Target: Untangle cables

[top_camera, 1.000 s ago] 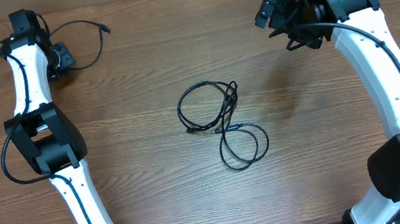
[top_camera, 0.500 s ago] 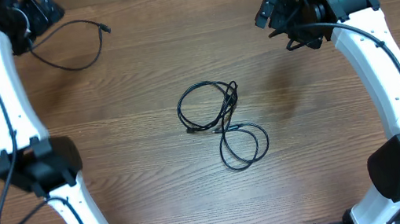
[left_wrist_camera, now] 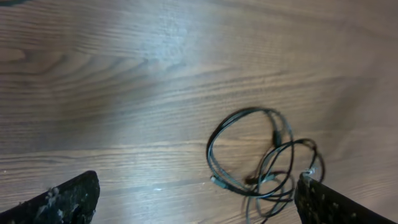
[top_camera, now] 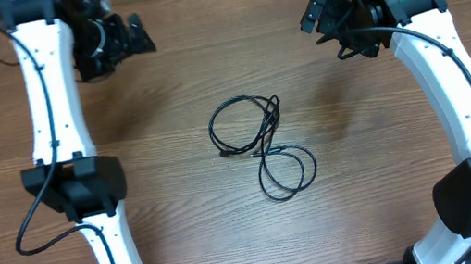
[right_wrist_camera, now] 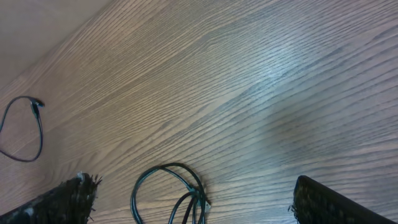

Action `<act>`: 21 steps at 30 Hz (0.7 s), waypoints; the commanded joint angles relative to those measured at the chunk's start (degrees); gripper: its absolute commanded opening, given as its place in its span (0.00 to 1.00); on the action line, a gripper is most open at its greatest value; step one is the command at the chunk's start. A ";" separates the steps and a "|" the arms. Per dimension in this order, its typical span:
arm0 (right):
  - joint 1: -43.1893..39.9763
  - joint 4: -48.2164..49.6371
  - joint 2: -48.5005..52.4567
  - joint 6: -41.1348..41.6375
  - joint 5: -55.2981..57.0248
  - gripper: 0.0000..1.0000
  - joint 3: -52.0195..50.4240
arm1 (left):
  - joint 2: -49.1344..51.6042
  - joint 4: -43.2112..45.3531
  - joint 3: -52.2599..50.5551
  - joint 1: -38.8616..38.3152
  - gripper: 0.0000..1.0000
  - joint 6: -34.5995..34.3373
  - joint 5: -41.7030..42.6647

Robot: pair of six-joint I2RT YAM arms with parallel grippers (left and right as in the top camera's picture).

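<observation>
**Left claw drops a freed cord; knot still waits mid-table**

The left claw (top_camera: 135,36) stands wide and empty above the far-left part of the brown wood-grain table (top_camera: 205,52). It sprang apart within the past second, having been closed on a cord near the far-left edge. Its arm has since swung inward, and its wrist camera now looks down on the remaining tangle of thin black cables (top_camera: 266,149). The tangle lies at the middle of the table as two linked loops, unchanged in shape and place.

The right claw (top_camera: 323,25), likewise wide and holding nothing, hangs over the far-right side, where it has stayed without moving. In its wrist view a single thin black cord with a small plug end (right_wrist_camera: 41,134) lies in an open curve by itself, well apart from the tangle. In the overhead view the left arm hides that spot.

Judged from this, one strand is out and set aside, so the job is partly done. The linked loops in the centre still need pulling apart, and the left claw looks placed to go for them next.
</observation>
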 commanded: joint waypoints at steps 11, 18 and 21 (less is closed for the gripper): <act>-1.03 -1.14 -2.38 7.10 -0.13 1.00 0.55 | 0.13 1.53 -5.07 -11.15 0.99 -0.48 -4.13; -9.42 -7.37 -2.49 7.13 2.10 1.00 0.55 | 0.20 3.32 -9.16 -13.86 1.00 -1.11 -6.34; -13.22 -10.23 -2.49 7.13 2.10 1.00 0.55 | 0.20 4.04 -11.37 -14.29 1.00 -1.11 -5.73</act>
